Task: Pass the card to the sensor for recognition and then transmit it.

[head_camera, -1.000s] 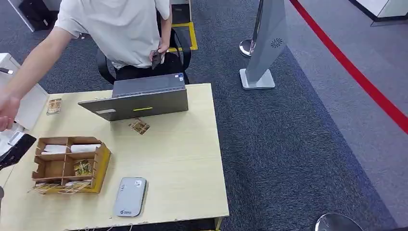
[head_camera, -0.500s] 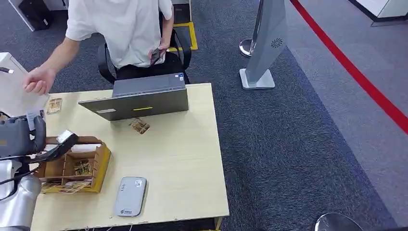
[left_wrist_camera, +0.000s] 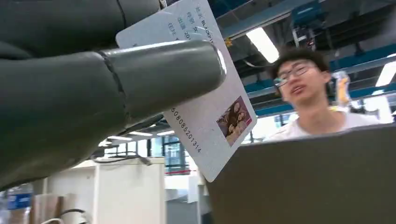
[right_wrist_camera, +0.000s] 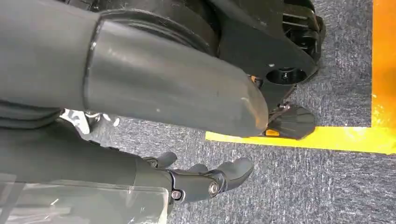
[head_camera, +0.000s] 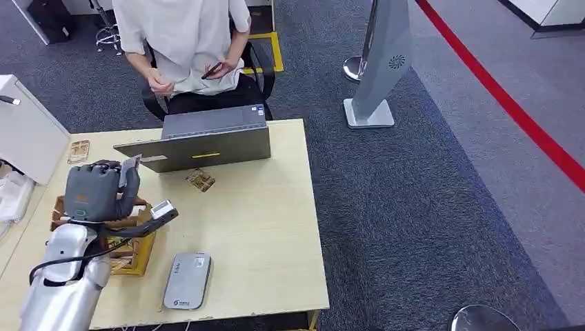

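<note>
Floor: dark grey-blue carpet (head_camera: 414, 207); red barrier belt runs diagonally above it at far right. Yellow floor marking (head_camera: 274, 49) by a black office chair (head_camera: 261, 72). Pale wooden table (head_camera: 255, 227). Grey stand (head_camera: 383, 62) on a flat base, stanchion base (head_camera: 354, 67) beside it. White cabinet (head_camera: 24, 134) at the table's left. Ceiling strip lights (left_wrist_camera: 264, 44) overhead.

I see a pale, matt wood-look worktop (head_camera: 262, 227) and a brown cardboard box (head_camera: 141, 241). My left hand (head_camera: 96, 189) looks like matt grey plastic on a smooth, silvery metal arm (head_camera: 65, 289). The card (left_wrist_camera: 205, 121) it pinches is smooth, slightly glossy plastic. The laptop (head_camera: 200, 138) lid is matt grey metal; the floor (head_camera: 428, 227) is rough grey carpet.
</note>
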